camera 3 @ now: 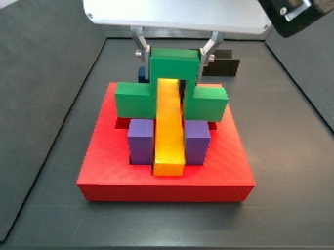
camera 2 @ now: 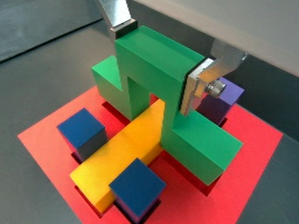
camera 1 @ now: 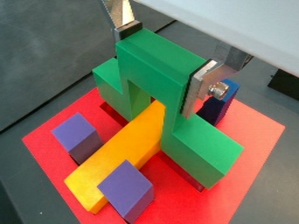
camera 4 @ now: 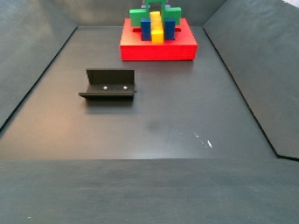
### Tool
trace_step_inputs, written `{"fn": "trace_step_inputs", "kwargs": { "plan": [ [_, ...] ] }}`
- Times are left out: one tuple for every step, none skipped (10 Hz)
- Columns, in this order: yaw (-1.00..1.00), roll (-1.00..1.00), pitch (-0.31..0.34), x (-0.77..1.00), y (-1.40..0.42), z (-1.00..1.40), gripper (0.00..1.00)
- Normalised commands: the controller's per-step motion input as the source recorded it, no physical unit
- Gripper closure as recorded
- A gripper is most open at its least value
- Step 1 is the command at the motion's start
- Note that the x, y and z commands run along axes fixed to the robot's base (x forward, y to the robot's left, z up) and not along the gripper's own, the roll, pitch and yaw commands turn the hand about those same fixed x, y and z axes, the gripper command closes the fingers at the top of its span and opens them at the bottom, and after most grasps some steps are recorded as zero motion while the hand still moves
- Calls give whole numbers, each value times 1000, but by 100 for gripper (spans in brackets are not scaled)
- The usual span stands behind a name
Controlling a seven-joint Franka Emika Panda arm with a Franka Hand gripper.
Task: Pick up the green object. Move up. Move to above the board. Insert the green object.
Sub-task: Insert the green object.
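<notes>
The green object (camera 1: 152,66) (camera 2: 158,61) is held just above the red board (camera 1: 47,140) (camera 3: 163,181). Its raised middle cube arches over the yellow bar (camera 1: 122,153), with one low cube on either side. My gripper (camera 1: 163,61) (camera 2: 160,59) is directly above the board, shut on the raised middle cube. One finger (camera 1: 126,33) presses its left face and the other pad (camera 1: 201,87) lies flat on its right face. In a side view the gripper (camera 3: 175,59) comes straight down onto the piece. At the far end of the floor, the board (camera 4: 158,51) looks small.
Two purple blocks (camera 1: 76,136) (camera 1: 126,188) flank the yellow bar (camera 3: 170,127), and a blue block (camera 1: 222,101) stands by one finger. A small dark box (camera 3: 225,66) lies behind the board. The fixture (camera 4: 108,85) stands on the dark floor, well away from the board.
</notes>
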Motion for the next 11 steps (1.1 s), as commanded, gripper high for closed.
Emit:
{"fn": "trace_step_inputs", "kwargs": {
  "plan": [
    [0, 101, 0, 74, 0, -183, 100],
    [0, 153, 0, 0, 0, -234, 100],
    [0, 199, 0, 0, 0, -280, 100],
    [-23, 166, 0, 0, 0, -240, 100],
    [-6, 100, 0, 0, 0, -174, 100],
    [0, 70, 0, 0, -37, -123, 100],
    [0, 51, 0, 0, -117, -43, 100],
    [0, 64, 0, 0, -174, -6, 100],
    [0, 60, 0, 0, -151, -29, 100],
    [0, 66, -7, 0, -34, -109, 100],
    [-23, 91, -26, 0, 14, -243, 100]
  ]
}}
